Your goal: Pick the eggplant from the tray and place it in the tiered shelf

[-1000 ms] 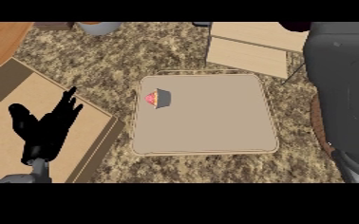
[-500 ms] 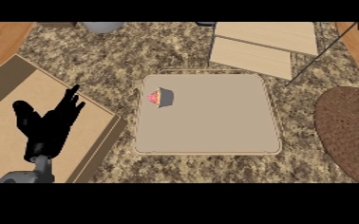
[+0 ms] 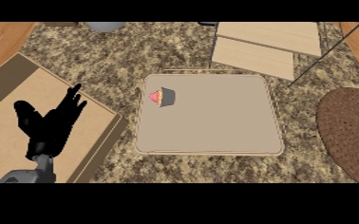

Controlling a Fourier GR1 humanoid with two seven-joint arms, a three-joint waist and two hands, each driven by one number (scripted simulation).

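At lower left of the head view, the left hand (image 3: 48,132) shows with its grey forearm coming up from the bottom edge. Its fingers are straight and spread, pointing up and a little to the right, thumb out to the left; it holds nothing and hovers over a flat tan board (image 3: 35,102) with a darker brown border that runs diagonally along the left side. The right hand shows nowhere in this view.

To the right of the left hand, apart from it across a strip of speckled granite counter (image 3: 126,57), lies a square beige tray (image 3: 224,128) with rounded corners and a pale raised rim. On the tray, near its left edge and toward its far side, sits one small item (image 3: 163,96): a dark grey body with a pink-red part on its left. From its look this is a cupcake, not the eggplant. It lies to the right of the hand's fingertips, not touching them.

Farther right and beyond the tray, two pale wooden panels (image 3: 259,47) lie stepped, one partly over the other: the tiered shelf, with a thin dark line slanting down beside it. At the right edge, level with the tray, curves a brown textured round shape (image 3: 340,128), cut off by the frame. At the far edge, above the hand, a grey rounded object (image 3: 105,26) is partly visible.
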